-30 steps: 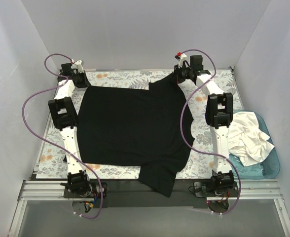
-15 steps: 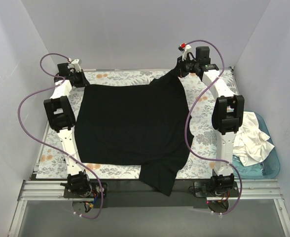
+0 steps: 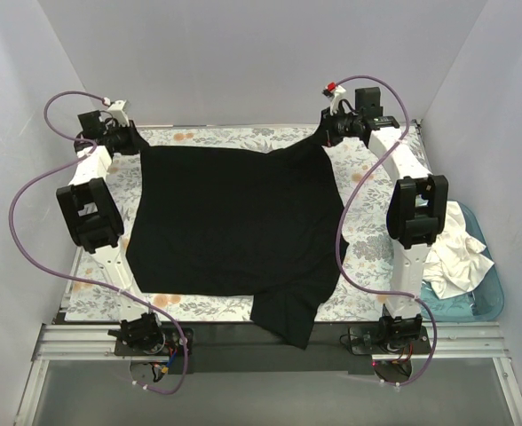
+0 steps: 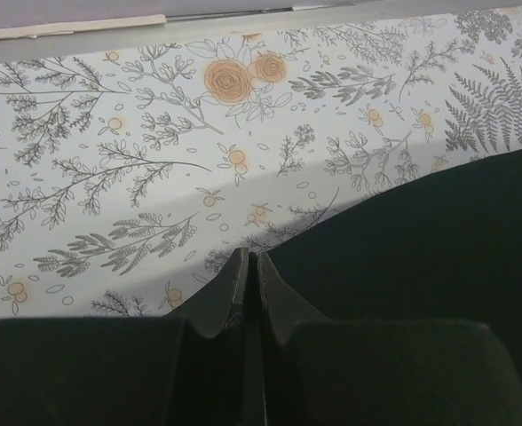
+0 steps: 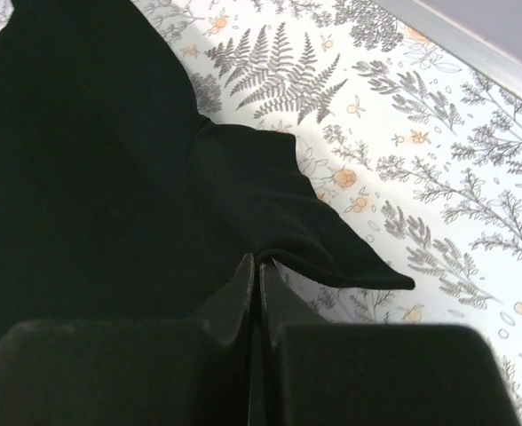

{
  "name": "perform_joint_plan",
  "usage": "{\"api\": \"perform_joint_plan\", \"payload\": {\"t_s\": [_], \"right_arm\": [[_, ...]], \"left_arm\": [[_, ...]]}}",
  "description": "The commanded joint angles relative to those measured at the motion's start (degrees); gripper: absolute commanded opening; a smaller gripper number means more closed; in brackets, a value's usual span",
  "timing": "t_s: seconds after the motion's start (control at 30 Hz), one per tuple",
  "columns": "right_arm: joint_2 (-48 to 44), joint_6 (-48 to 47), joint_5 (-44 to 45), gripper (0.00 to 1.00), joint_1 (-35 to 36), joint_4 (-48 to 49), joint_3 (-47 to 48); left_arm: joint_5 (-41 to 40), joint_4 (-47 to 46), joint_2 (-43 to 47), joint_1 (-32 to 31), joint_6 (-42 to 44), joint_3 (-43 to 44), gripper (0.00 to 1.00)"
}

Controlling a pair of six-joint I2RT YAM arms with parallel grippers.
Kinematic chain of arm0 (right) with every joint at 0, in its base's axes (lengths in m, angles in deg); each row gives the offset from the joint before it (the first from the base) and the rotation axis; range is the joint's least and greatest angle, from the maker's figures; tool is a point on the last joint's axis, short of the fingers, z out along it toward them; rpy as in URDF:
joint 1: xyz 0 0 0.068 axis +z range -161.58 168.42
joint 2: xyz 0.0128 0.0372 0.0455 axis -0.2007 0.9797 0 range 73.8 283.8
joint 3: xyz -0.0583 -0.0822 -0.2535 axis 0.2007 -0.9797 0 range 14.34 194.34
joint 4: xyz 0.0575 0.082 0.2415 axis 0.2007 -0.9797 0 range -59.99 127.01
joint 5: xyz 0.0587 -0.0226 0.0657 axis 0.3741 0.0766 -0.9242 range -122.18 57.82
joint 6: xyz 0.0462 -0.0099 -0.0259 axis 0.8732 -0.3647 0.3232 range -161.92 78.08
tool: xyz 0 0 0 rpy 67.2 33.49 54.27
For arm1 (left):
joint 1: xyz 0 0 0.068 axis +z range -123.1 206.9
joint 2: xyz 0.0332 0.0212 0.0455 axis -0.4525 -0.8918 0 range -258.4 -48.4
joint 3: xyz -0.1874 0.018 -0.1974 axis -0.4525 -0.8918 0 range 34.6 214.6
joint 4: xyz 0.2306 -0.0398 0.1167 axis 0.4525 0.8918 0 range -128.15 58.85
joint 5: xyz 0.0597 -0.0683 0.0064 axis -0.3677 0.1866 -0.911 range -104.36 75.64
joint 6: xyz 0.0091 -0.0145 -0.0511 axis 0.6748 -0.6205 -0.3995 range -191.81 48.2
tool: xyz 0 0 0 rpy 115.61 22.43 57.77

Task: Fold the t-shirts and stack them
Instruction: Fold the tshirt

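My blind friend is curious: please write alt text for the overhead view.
A black t-shirt lies spread on a floral cloth sheet, its far corners pinched by the left gripper and right gripper. White t-shirts sit in a teal tub.

Worktop (image 3: 212, 330) under a flowered sheet (image 3: 367, 240)
The grey-and-orange sheet covers it almost edge to edge. A black t-shirt (image 3: 234, 222) lies spread over most of the sheet, one sleeve hanging over the near edge. A teal tub (image 3: 490, 297) of white t-shirts (image 3: 452, 253) sits just beside the sheet's right edge.
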Motion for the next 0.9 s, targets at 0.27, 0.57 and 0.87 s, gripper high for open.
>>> {"api": "perform_joint_plan", "payload": {"t_s": [0.27,0.57,0.87], "right_arm": [[-13.2,-1.3,-1.1,0.01,1.3,-2.9,-12.9],[-17.0,-1.6,-0.5,0.01,2.8,-3.1,-19.4],[-20.9,-2.3,-0.8,0.01,4.3,-3.3,-27.4]], "left_arm": [[4.7,-0.2,9.5,2.7,5.9,-9.3,0.00],[5.5,-0.4,14.7,4.1,10.3,-16.2,0.00],[4.8,3.1,15.3,5.1,15.9,-18.5,0.00]]}}
